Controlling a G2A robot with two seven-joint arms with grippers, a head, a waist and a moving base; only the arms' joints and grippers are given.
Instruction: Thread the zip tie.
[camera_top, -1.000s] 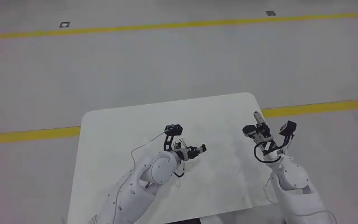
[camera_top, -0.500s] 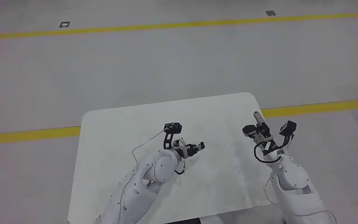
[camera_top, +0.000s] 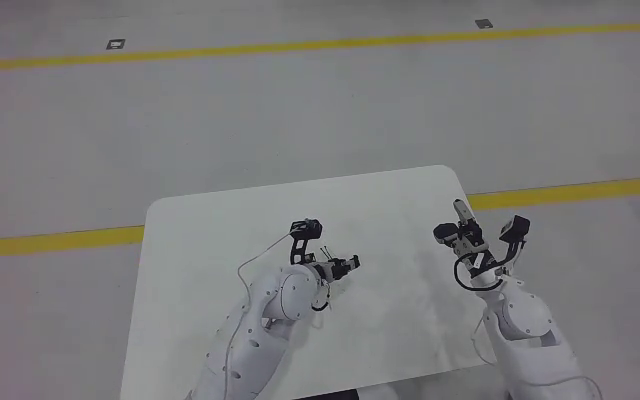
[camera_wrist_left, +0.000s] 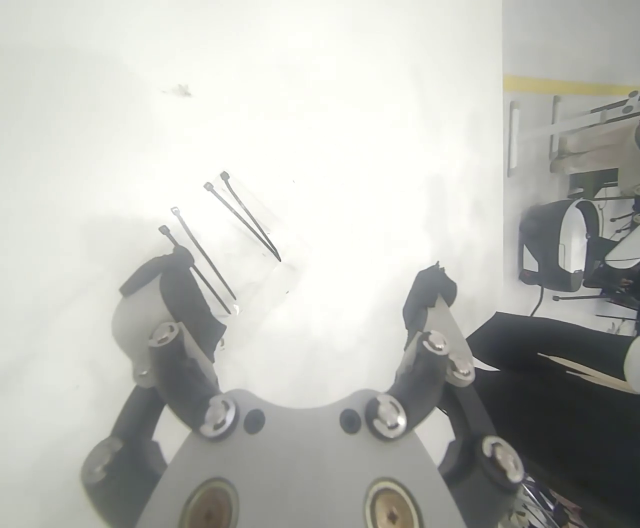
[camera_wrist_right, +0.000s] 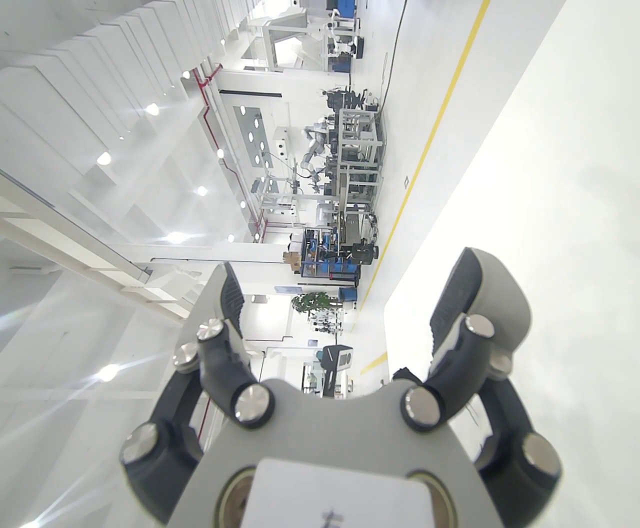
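left end effector (camera_wrist_left: 302, 270) wide, at zip ties (camera_wrist_left: 220, 250) (mid-table) | right end effector (camera_wrist_right: 345, 295) wide, at table (camera_top: 200, 260) edge

1. No word, number or brand is legible in any view.
2. A white label (camera_wrist_right: 340, 487) on the base of the right gripper (camera_wrist_right: 350, 270) bears a dark mark, cut off and unreadable.
3. 2 square floor plates (camera_top: 116, 44): any markings are too small to tell.

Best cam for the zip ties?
Left wrist view: four black zip ties lie on the table just beyond the open left pincer, heads distinct. Top view gives tiny dark slivers by that pincer. Right wrist view faces the hall.
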